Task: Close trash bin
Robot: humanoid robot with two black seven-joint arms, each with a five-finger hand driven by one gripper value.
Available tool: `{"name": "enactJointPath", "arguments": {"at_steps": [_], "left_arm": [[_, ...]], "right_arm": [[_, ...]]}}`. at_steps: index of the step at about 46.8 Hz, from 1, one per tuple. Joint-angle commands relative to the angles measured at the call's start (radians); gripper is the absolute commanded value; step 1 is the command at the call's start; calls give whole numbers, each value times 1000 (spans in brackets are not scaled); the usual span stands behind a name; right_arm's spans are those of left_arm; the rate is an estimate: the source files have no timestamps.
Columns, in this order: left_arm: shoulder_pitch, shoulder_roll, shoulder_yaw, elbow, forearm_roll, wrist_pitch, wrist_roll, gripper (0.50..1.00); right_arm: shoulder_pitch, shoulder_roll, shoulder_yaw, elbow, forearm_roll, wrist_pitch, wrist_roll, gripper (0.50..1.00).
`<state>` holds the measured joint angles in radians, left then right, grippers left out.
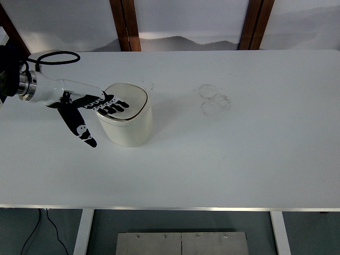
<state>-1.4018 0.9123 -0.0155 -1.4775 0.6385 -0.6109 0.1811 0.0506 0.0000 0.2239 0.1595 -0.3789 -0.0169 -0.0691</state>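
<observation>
Nearest the bottom of the frame runs the front edge of the broad white table (223, 175), bare across its lower half. Left of centre stands the squat cream-coloured plastic trash bin (129, 127), upright on the tabletop, its rounded-square lid (130, 100) looking flat and level with the rim — closed, or very nearly so, as far as I can judge. The robot's left hand (95, 103), black with white knuckle segments, reaches in from the upper left and lies flat, fingers (118, 105) stretched out over the lid's left part and holding nothing — a pressing posture rather than a grasp; the thumb hangs down beside the bin's left wall. Farther back, right of centre, faint ring-shaped smudges (214, 99) mark the surface. The right arm is nowhere to be seen.
</observation>
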Motion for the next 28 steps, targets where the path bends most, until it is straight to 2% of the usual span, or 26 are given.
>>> {"name": "enactJointPath", "arguments": {"at_steps": [1, 28], "left_arm": [[1, 0, 0, 2, 0, 0, 0, 1000], [10, 0, 0, 11, 0, 0, 0, 1000]], "right_arm": [[0, 0, 0, 0, 0, 0, 0, 995], [0, 0, -1, 0, 0, 0, 0, 995]]}}
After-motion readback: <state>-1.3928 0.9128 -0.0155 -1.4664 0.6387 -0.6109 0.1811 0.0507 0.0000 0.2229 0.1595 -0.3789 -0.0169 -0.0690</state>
